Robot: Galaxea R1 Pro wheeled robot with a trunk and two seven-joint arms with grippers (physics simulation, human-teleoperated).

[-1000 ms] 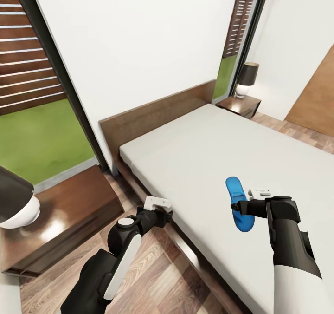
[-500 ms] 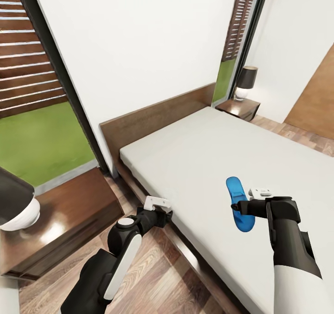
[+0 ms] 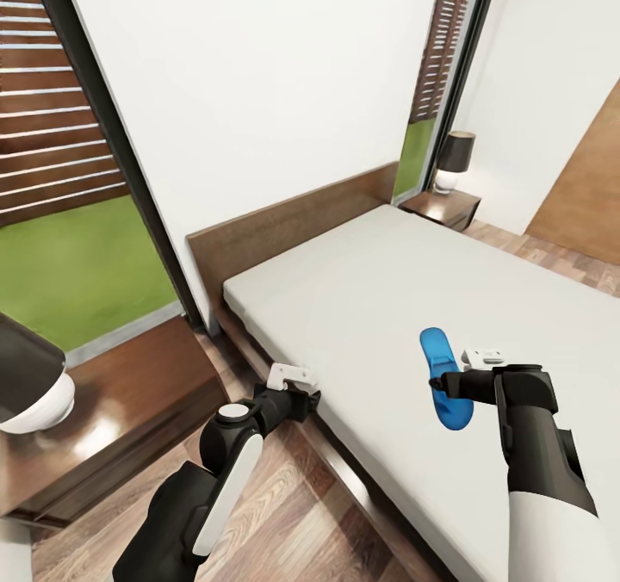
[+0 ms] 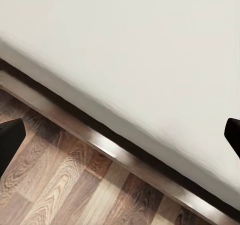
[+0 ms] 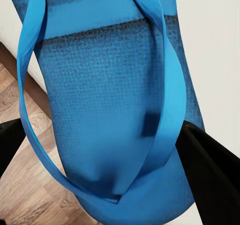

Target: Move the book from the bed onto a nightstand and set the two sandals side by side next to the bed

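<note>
- Sandal (image 3: pixel 445 379) is gripped by right gripper (image 3: pixel 439 383), jaws clamped on its edge, held above bed (image 3: pixel 379 298) mattress.
- Blue sole and straps are seen close in right wrist view (image 5: pixel 110 110).
- Left gripper (image 3: pixel 297 393) is held wide apart, nothing gripped, over bed frame edge and wood floor (image 4: pixel 55 185).
- Nightstand (image 3: pixel 441 207) with lamp (image 3: pixel 453 158) is seen beyond the bed's far side.

No lettering, label, brand, number or sign can be read anywhere in these views. The blue sandal (image 3: pixel 444 379) shows only a plain textured sole and straps, the bed (image 3: pixel 362 298) has a bare light mattress, and the far nightstand (image 3: pixel 441 207) and its lamp (image 3: pixel 454 161) carry no readable marks.
</note>
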